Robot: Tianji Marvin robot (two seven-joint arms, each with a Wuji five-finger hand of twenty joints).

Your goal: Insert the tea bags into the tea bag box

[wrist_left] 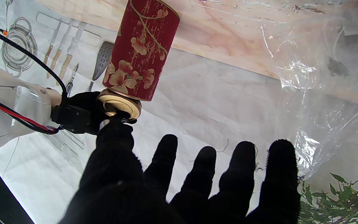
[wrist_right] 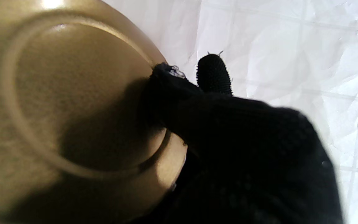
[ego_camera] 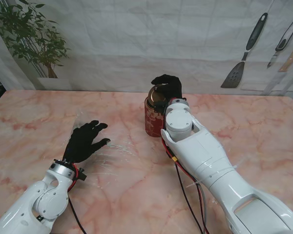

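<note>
A red cylindrical tea box with a flower pattern (ego_camera: 152,123) (wrist_left: 141,49) stands upright at the middle of the marble table. Its gold lid (ego_camera: 159,93) (wrist_left: 120,104) (wrist_right: 73,102) sits at the box's top, and my right hand (ego_camera: 169,86) (wrist_right: 244,155) is shut on the lid from above. My left hand (ego_camera: 86,141) (wrist_left: 182,186) lies open, fingers spread, over a crumpled clear plastic bag (ego_camera: 112,152) (wrist_left: 328,77) to the box's left and nearer to me. Small dark shapes show through the plastic; I cannot make out tea bags.
A potted plant (ego_camera: 31,39) stands at the far left behind the table. A backdrop printed with kitchen tools (ego_camera: 244,53) hangs behind the far edge. My right forearm (ego_camera: 205,156) stretches across the table nearer to me than the box.
</note>
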